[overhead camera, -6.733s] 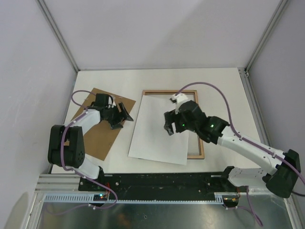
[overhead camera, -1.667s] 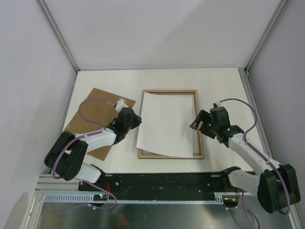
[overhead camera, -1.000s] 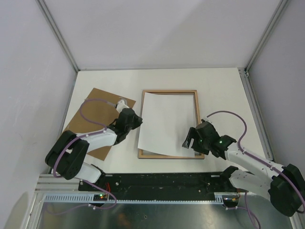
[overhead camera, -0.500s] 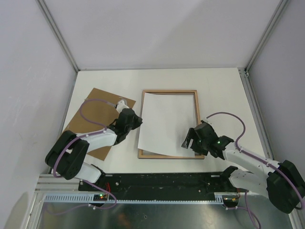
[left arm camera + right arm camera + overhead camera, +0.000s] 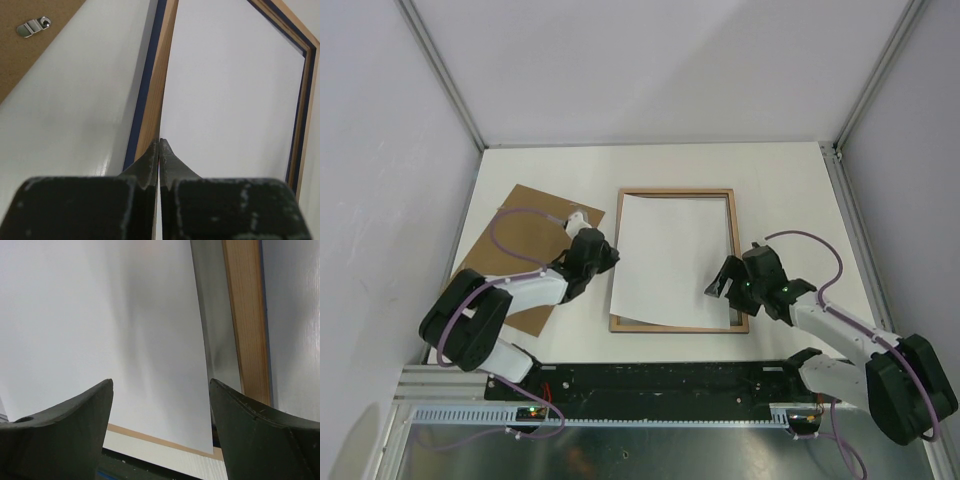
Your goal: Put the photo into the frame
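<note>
Compared with the earliest view, the photo no longer lies skewed across the frame's left rail and the table; it now sits almost wholly inside the frame. The right gripper has also drawn in to the frame's near right corner.

One brown board lies to the left of the left gripper, with one metal clip showing on it. This gripper's jaws are pressed together on nothing, their tips right at the frame's left rail where the photo's left edge runs.

There is one frame, wood side up, and one photo, white side up, both to the right of those tips. The photo's long axis runs from near to far, its near end swung slightly left.

The right gripper stands wide apart over the photo's near right corner, which overlaps the near rail. A strip of glass shows between the photo and the right rail.
</note>
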Tool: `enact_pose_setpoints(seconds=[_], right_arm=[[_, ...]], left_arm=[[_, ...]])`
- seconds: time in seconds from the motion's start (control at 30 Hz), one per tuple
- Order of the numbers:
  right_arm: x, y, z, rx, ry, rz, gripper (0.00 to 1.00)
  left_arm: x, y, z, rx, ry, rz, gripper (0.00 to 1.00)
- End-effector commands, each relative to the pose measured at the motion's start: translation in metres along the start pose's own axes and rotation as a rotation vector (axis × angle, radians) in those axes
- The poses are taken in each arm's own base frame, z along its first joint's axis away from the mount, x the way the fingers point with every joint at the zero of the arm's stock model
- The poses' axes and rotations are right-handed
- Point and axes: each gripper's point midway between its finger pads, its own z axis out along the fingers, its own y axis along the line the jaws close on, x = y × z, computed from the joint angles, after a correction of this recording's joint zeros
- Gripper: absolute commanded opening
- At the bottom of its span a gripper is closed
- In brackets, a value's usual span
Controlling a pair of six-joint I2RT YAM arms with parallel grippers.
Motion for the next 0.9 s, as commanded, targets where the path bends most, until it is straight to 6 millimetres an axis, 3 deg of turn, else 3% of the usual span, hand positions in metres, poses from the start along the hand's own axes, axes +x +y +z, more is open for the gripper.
enact_pose_setpoints(seconds=[0.0, 0.53, 0.87], right_arm=[[-0.009, 0.012, 0.004, -0.066, 0.0, -0.014, 0.82], [-0.038, 0.017, 0.012, -0.056, -0.031, -0.023, 0.81], [-0.067, 0.017, 0.001, -0.013, -0.095, -0.052, 0.82]], left_arm=[[-0.009, -0.016, 0.004, 0.035, -0.032, -0.008, 0.0], [-0.004, -0.023, 0.017, 0.041, -0.008, 0.008, 0.0], [0.0, -0.025, 0.024, 0.041, 0.008, 0.016, 0.0]])
